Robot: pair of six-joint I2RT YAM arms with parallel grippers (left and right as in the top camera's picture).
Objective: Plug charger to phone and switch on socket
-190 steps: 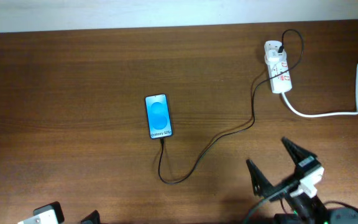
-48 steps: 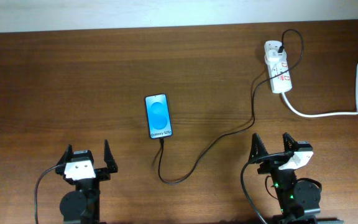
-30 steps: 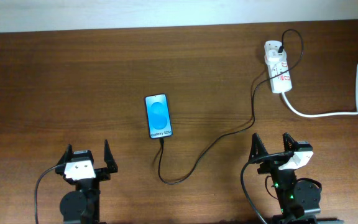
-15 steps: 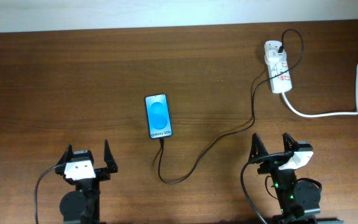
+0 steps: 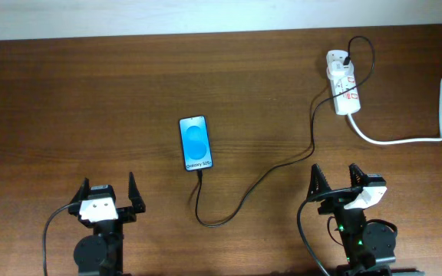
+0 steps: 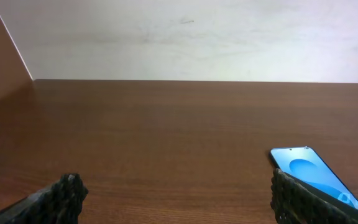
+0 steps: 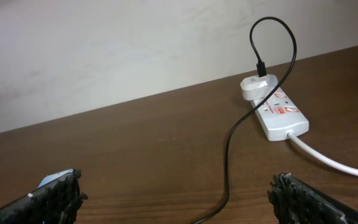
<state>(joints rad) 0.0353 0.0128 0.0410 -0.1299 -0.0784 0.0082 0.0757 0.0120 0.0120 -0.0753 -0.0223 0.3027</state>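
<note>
left hand [image 5: 107, 187] and right hand [image 5: 334, 175] spread wide at the table's [image 5: 67, 92] near edge, phone [image 5: 195, 143] well ahead.

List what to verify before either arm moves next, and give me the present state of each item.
1. Tip of the charger at the phone: ok, the cable ends at its lower edge; full seating cannot tell.
2. Other end of the charger in the adapter on the socket: ok.
3. Switch on the socket turned on: cannot tell, too small to read.
4. The left gripper open and empty: ok.
5. The right gripper open and empty: ok.
6. The phone flat, screen up: ok.
</note>
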